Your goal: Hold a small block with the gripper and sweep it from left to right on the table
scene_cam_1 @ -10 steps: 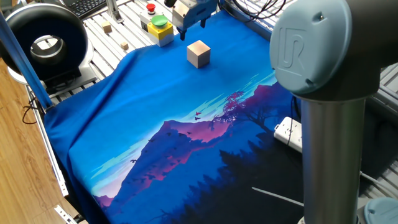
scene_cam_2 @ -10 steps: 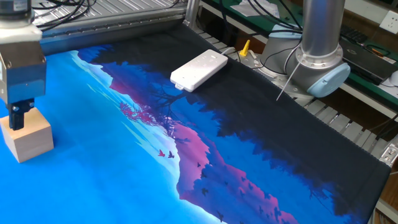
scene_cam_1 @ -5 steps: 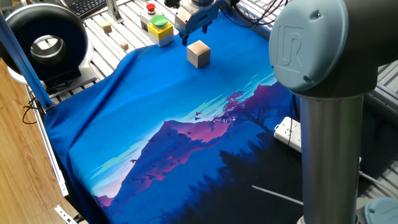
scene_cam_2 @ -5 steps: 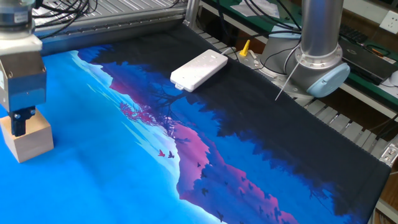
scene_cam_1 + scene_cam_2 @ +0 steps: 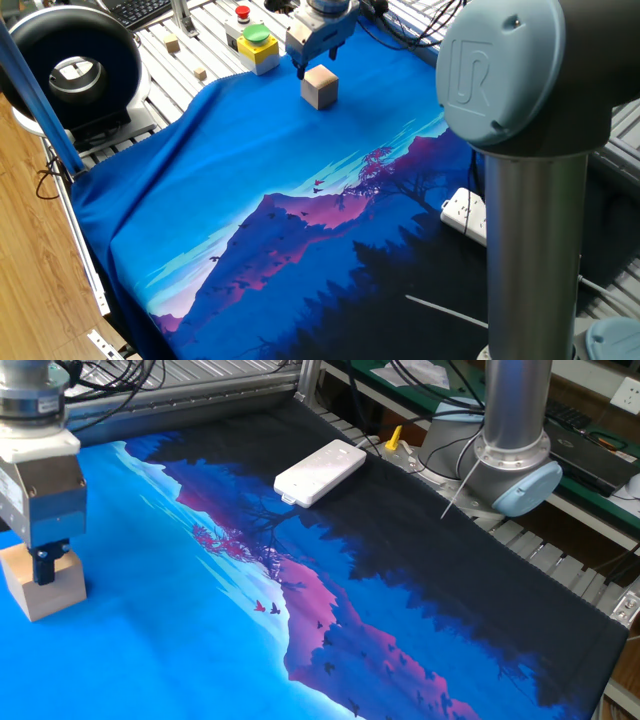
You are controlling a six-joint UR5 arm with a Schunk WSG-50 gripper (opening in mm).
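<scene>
- Change: over the last second the claw point(image 5: 46, 565) has come down from above the small block point(image 5: 42, 588); its dark fingers, clear of the block's top a second ago, now hang just above it.
- The block itself has not shifted on the counter point(image 5: 250, 200); it rests flat on the blue cloth, directly beneath the claw point(image 5: 314, 58).
- Meaning for the task: the approach appears nearly complete. The grasp is judged the step in hand; the left-to-right sweep has not begun.
- Claw state: the fingers stand spread about as wide as the block, just above it. Firm closure on the block's sides cannot be confirmed from either view.
- A white power strip point(image 5: 320, 472) lies well apart from the claw, on the dark forest print.
</scene>
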